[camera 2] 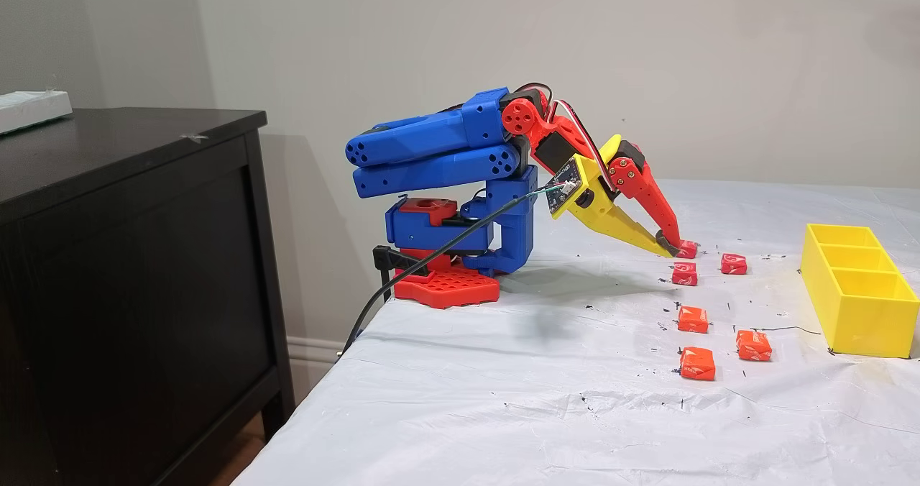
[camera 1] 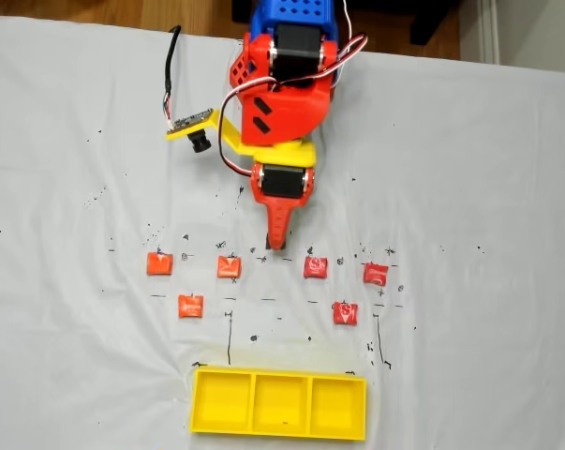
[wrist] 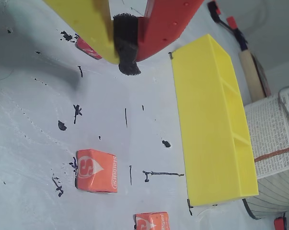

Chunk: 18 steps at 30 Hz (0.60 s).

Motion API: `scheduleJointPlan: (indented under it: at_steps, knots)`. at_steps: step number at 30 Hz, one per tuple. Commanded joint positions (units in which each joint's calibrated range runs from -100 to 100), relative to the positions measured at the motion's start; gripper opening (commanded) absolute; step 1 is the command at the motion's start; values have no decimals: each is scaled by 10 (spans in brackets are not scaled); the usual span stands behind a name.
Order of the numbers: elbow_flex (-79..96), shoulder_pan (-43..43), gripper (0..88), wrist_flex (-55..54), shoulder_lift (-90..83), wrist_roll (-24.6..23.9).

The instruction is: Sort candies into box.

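The tabletop [camera 1: 488, 169], covered in a white sheet speckled with black pen marks, carries everything. At its far side in a fixed view stands the blue and red arm [camera 2: 445, 148], folded low and reaching forward and down. The box [camera 1: 279, 404], a long yellow tray of three compartments in a row, lies near the front edge with nothing in it; the wrist view shows it from the side [wrist: 211, 120].

The tool [camera 1: 277, 246] points down at the sheet with its yellow and red jaws brought together at the tips, a dark pad between them in the wrist view [wrist: 126, 52]; no candy is visibly gripped.

Six orange-red candies [camera 1: 229, 266] lie loose on the sheet between arm and box: four in a row nearer the arm, two nearer the box. The tool tip comes down in the gap between the second [camera 1: 229, 266] and third [camera 1: 315, 266] of the row, touching neither in this view
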Motion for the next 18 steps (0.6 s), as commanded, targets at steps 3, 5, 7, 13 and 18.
scheduleJointPlan:
  at_steps: [3, 5, 7, 13, 18]
  knots:
    - [-7, 2, 1, -6, 5, 0]
    - [-7, 2, 1, -6, 5, 0]
    - [-7, 2, 1, -6, 5, 1]
    - [-8, -24, 1, -5, 5, 18]
    - [-8, -23, 1, -5, 5, 17]
